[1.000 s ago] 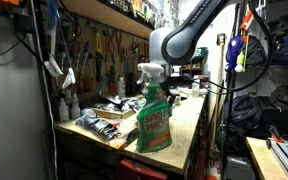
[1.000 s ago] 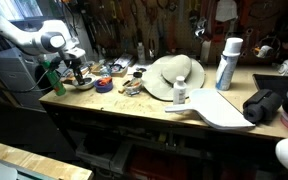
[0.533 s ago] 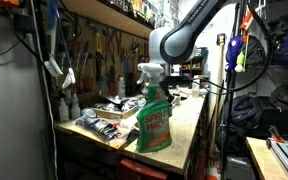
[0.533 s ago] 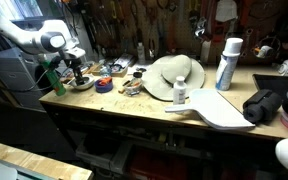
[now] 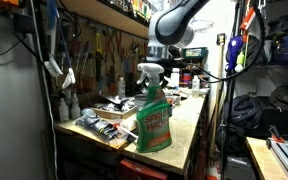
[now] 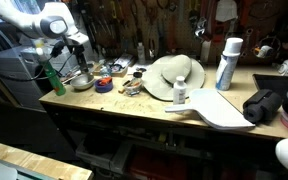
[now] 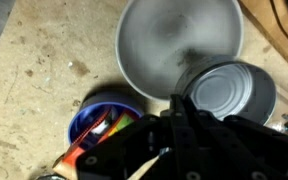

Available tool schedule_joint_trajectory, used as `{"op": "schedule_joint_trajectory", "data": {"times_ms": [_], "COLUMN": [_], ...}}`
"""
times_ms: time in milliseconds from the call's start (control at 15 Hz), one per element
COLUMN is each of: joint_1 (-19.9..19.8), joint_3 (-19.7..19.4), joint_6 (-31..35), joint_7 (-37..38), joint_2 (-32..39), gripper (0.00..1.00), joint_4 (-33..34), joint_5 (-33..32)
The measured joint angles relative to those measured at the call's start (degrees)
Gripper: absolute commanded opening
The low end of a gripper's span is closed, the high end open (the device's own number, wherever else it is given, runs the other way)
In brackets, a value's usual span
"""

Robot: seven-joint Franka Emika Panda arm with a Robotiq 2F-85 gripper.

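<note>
Wrist view: gripper (image 6: 80, 50) over steel bowl (image 7: 179, 40) and tin can (image 7: 234, 92).
Workbench (image 7: 29, 80) carries the steel bowl. Tin can overlaps the bowl's near rim, hard against a dark finger (image 7: 181, 108), with a blue tub (image 7: 96, 115) nearby. In an exterior view the gripper hangs above the bowl. Jaws are nearly closed on something, most likely the can's edge.

Cluttered wooden workbench (image 6: 124, 102); tool-hung pegboard wall (image 6: 159, 25) behind

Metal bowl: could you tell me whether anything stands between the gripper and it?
In the wrist view a tin can overlaps the metal bowl at its near rim, just ahead of the gripper; nothing else visible intervenes.
</note>
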Motion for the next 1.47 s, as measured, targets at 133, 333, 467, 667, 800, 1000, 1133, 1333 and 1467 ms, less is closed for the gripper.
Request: {"op": "schedule_joint_trajectory", "data": {"times_ms": [133, 333, 467, 667, 800, 1000, 1133, 1333, 1467], "joint_1": [-1.0, -1.9, -1.7, -2.4, -3.9, -6.8, -9.0, -11.7, -13.0], "joint_3": [-1.4, -2.2, -2.0, -3.3, -5.1, -8.1, -10.1, -12.6, -13.6], "joint_6": [-0.1, -1.1, -1.1, -1.2, -3.4, -9.3, -13.1, -18.1, -20.5], "joint_7": [-0.3, -3.4, -3.3, -1.5, -2.6, -11.5, -17.3, -22.9, -23.5], "joint_2": [-0.4, -1.1, -0.8, -0.2, 0.1, -0.7, -1.8, -3.3, -3.4], "gripper": [0.03, 0.02, 0.02, 0.02, 0.02, 0.02, 0.02, 0.02, 0.03], "joint_4": [1.7, 2.8, 2.7, 4.2, 5.9, 8.0, 8.7, 8.6, 8.2], "joint_5": [1.0, 4.0, 4.0, 2.0, 0.5, 1.6, 2.8, 2.2, 1.1]}}
